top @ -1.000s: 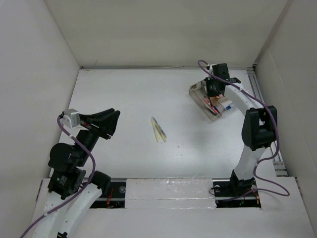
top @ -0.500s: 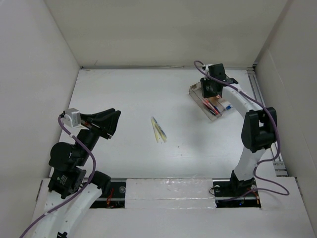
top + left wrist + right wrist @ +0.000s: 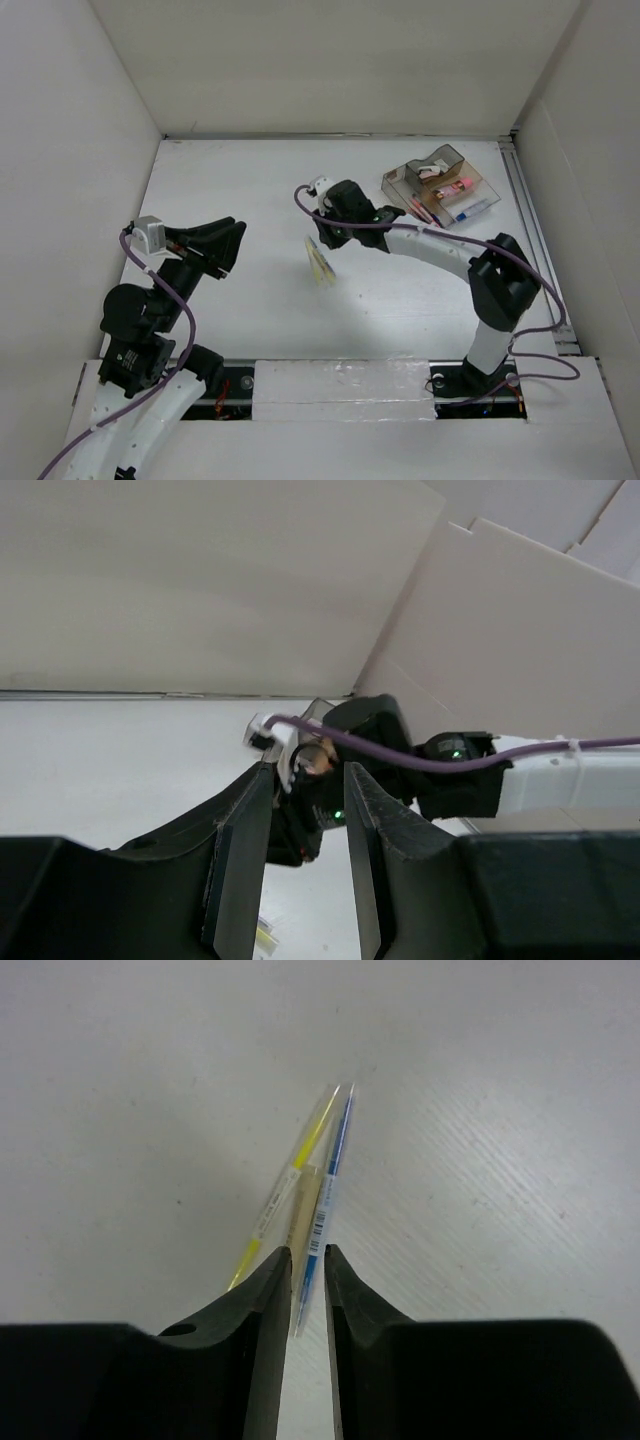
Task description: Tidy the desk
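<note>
Right fingers (image 3: 262,1340) narrowly apart over blue pen (image 3: 335,1150), beside yellow pen (image 3: 310,1135), on counter (image 3: 480,1080). Best: lower squarely, pinch blue barrel alone. Left fingers (image 3: 240,860) apart, empty.

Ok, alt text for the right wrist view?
The right gripper has its black fingers a narrow gap apart above the near end of a blue pen, which lies beside a yellow pen on the white desk. It grips nothing.

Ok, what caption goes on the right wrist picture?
Right gripper lined up over thin pens lying on the white desk.
</note>
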{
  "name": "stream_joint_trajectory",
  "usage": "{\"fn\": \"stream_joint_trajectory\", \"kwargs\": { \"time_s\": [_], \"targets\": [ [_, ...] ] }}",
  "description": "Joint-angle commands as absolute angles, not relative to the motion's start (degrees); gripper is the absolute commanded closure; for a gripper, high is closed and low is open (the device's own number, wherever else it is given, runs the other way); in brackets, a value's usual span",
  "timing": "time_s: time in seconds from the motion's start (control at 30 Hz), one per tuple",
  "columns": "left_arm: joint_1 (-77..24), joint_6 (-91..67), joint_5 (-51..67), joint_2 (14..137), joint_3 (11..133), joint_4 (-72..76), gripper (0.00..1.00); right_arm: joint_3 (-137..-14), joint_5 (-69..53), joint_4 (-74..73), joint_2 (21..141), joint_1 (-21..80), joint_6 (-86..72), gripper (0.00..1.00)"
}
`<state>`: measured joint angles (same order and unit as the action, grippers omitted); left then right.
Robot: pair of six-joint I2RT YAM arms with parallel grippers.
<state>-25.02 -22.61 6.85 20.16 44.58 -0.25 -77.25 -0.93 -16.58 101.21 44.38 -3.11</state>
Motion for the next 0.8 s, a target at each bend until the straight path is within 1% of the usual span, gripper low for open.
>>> {"fn": "stream_joint_trajectory", "kwargs": {
  "time_s": [0.0, 0.13, 0.3, 0.4, 0.6, 0.63, 0.67, 0.7, 0.77],
  "targets": [
    [-24.8, -22.5, 7.8, 21.4, 45.0, 2.8, 0.69, -75.3, 1.4, -12.5, 104.7, 45.4, -4.4, 0.74],
    [-24.8, -22.4, 7.5, 20.0, 44.4, 2.8, 0.69, -78.4, 4.4, -15.4, 110.0, 47.7, -4.6, 0.73],
    [-24.8, -22.2, 7.5, 19.6, 44.2, 2.3, 0.69, -80.1, 3.0, -15.7, 112.5, 47.7, -4.9, 0.74],
    [-24.8, -22.2, 7.0, 19.6, 44.6, 2.5, 0.69, -80.8, 5.0, -16.6, 114.1, 47.7, -4.8, 0.73],
    [-24.8, -22.2, 6.9, 18.7, 44.3, 2.6, 0.68, -81.3, 5.0, -16.9, 115.3, 47.7, -4.8, 0.74],
    [-24.8, -22.2, 6.9, 19.2, 44.4, 2.4, 0.68, -81.6, 4.9, -16.9, 115.7, 47.7, -4.9, 0.75],
    [-24.8, -22.2, 7.2, 19.2, 44.4, 2.2, 0.68, -81.8, 4.7, -17.1, 116.1, 47.7, -4.9, 0.78],
    [-24.8, -22.2, 7.5, 19.2, 44.3, 2.2, 0.68, -82.3, 4.4, -17.6, 116.5, 47.7, -4.9, 0.85],
    [-24.8, -22.1, 7.3, 18.9, 44.1, 2.5, 0.68, -82.0, 5.6, -17.9, 116.1, 47.7, -5.0, 0.94]
  ]
}}
